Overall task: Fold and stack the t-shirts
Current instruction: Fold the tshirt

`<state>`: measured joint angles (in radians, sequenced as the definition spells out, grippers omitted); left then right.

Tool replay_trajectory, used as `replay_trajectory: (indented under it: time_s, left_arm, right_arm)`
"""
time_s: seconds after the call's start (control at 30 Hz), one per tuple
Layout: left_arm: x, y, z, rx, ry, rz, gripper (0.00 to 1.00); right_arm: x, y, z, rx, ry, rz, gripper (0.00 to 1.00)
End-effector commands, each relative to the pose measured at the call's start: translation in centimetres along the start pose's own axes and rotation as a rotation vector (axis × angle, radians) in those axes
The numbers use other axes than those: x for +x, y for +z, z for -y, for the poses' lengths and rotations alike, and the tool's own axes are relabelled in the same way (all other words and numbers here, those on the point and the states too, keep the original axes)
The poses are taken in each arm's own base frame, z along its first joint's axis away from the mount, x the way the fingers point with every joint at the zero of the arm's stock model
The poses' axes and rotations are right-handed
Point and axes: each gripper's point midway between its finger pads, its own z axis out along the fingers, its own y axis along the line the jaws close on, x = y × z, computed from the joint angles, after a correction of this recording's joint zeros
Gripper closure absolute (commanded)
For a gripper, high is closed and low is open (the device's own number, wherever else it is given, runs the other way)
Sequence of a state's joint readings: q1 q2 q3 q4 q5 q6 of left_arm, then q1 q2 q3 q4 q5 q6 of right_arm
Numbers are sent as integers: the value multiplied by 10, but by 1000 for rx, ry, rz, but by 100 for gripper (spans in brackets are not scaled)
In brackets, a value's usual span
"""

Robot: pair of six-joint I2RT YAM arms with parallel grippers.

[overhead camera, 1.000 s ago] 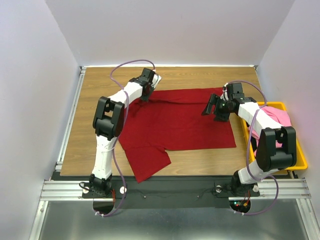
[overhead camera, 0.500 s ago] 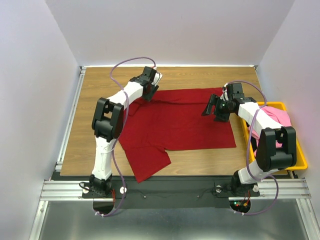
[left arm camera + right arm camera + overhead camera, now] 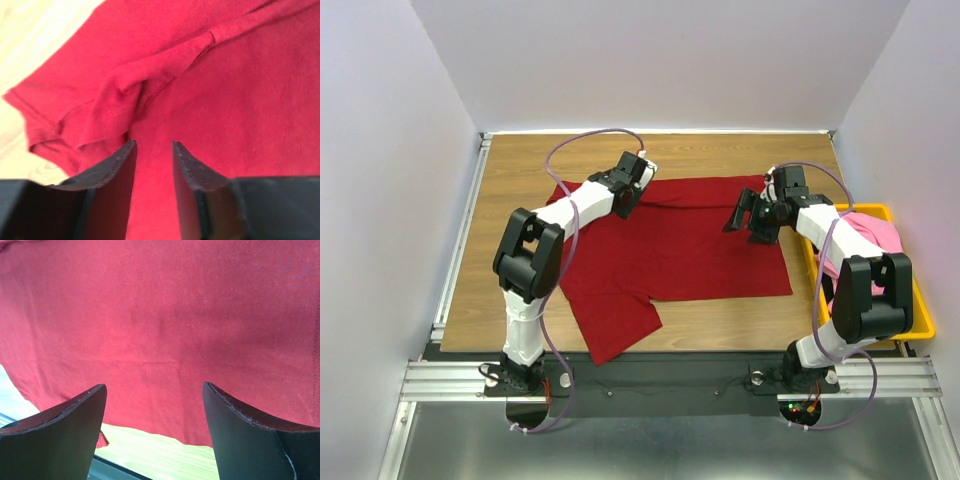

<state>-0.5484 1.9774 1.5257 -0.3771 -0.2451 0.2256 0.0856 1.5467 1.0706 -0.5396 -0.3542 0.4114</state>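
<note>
Lying spread on the wood-grain table [image 3: 520, 170]: one dark red soft-cloth t-shirt [image 3: 680, 245], matte, bunched into ridges near the left gripper [image 3: 154, 145]. One crumpled pink cloth t-shirt [image 3: 868, 232] sits in the yellow plastic bin [image 3: 920, 310]. Left gripper's two black fingers stand narrowly apart, right gripper's [image 3: 155, 387] widely apart over red cloth; neither clamps anything.

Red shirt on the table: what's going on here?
Two arms are at the dark red t-shirt, spread out, not yet folded. The left pincer is partly open near its bunched far-left sleeve. The right pincer hangs wide open over the right side. Neither holds cloth. A pink t-shirt lies in the yellow bin.
</note>
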Motion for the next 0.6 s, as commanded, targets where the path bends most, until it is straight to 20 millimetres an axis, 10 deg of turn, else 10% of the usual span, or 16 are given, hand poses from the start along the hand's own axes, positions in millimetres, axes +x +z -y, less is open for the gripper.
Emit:
replay_trajectory:
  time_s: [0.0, 0.57]
  left_arm:
    - [-9, 12, 1, -5, -23, 24, 57]
    - [-30, 37, -8, -40, 13, 27, 61]
  right_arm:
    - [-7, -7, -10, -33, -20, 25, 17]
    - [-5, -12, -8, -19, -24, 43, 17]
